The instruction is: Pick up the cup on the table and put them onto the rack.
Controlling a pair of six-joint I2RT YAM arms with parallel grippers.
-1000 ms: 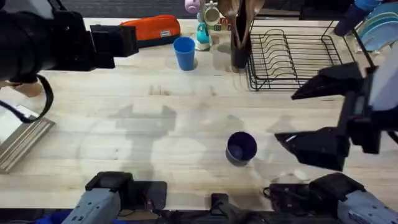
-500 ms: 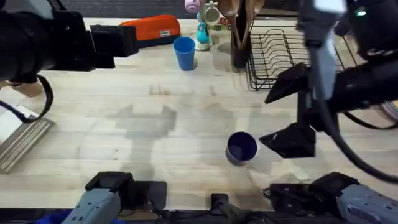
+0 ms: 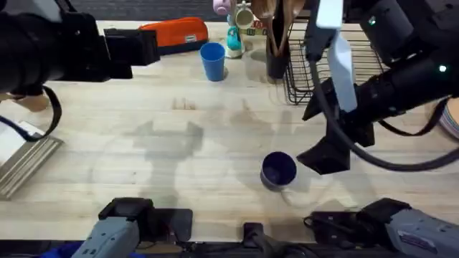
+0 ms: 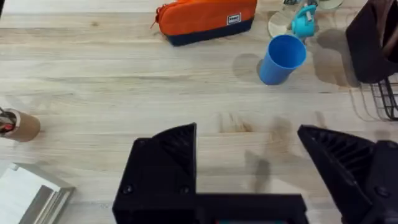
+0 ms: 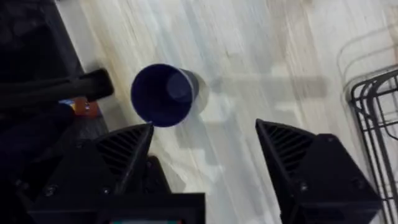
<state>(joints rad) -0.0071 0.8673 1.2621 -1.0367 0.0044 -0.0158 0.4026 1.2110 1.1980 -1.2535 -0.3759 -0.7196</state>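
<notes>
The dark navy cup (image 3: 278, 170) stands upright and open-mouthed near the table's (image 3: 143, 143) front edge. The right hand (image 3: 315, 132) hovers just beside it, fingers spread wide and empty. The lighter blue cup (image 3: 212, 60) stands far back, beside an orange pouch (image 3: 176, 32). The left hand (image 4: 249, 168) is open too. The rack (image 3: 301, 68) lies partly behind the right arm.

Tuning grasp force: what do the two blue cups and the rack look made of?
Dark navy cup: likely plastic, smooth, opaque, faint sheen inside. Light blue cup: same look, uniform colour, thin rim. Rack: thin black wire, probably coated metal. Right gripper open near the navy cup.
</notes>
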